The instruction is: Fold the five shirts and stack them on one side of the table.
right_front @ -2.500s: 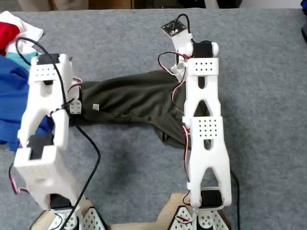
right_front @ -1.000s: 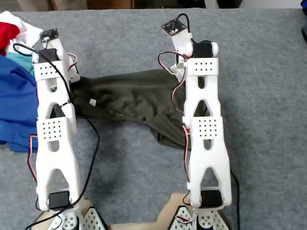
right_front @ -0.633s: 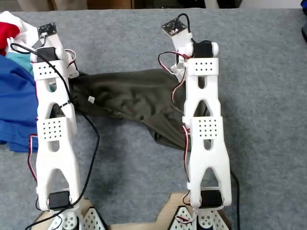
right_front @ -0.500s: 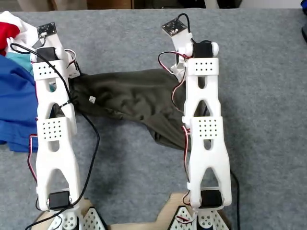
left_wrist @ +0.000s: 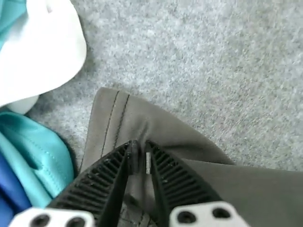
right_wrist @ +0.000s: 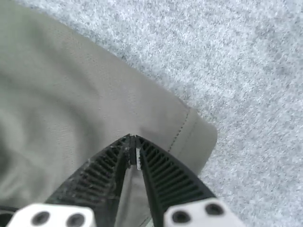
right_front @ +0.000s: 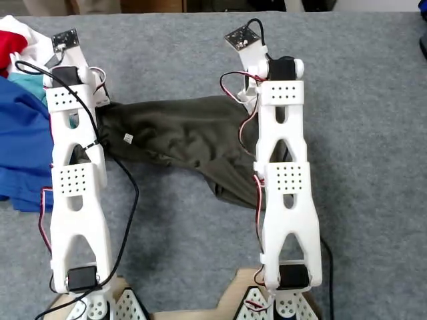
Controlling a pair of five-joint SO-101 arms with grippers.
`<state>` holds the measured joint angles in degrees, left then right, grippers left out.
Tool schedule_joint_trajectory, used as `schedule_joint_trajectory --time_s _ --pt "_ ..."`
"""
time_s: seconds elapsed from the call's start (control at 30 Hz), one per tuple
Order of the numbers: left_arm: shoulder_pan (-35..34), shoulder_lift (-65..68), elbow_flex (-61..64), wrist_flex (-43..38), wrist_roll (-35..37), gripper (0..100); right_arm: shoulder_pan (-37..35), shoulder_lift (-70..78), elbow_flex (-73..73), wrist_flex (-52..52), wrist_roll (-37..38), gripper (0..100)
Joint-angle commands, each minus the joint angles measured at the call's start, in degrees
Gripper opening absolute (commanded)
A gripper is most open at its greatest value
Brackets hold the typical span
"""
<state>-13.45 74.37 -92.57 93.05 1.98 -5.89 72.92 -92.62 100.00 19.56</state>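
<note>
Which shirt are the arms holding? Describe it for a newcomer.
On the grey table, look between the left arm and right arm. The olive shirt stretches there, each end pinched in jaws. Unlike the bright heap beside the left arm, it is drab.

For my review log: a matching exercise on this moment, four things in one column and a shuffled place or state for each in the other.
1. olive shirt
2. blue shirt
3. red cloth
4. left gripper

A. far left corner of the table
B. shut on a hemmed cloth corner
C. mid-table, stretched sideways
D. left edge, beside the left arm

Pairs: 1-C, 2-D, 3-A, 4-B
</note>
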Motion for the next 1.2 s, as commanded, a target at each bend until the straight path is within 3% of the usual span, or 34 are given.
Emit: schedule_joint_trajectory --time_s 0.0,0.53,0.77,1.17 --pt "0.70 -0.92 -2.90 -0.97 0.09 3 0.04 -0.22 -0.40 -0.88 0.44 0.6" --pt "0.62 -1.36 4.40 -10.55 0.53 2 0.13 -0.22 -0.40 -0.88 0.44 0.6" --pt "0.88 -1.45 4.31 -19.69 0.53 2 -0.04 -0.22 -0.40 -0.88 0.44 0.6" --pt "1.58 -1.01 -2.29 -20.22 0.26 2 -0.13 -0.13 -0.22 -1.58 0.44 0.6"
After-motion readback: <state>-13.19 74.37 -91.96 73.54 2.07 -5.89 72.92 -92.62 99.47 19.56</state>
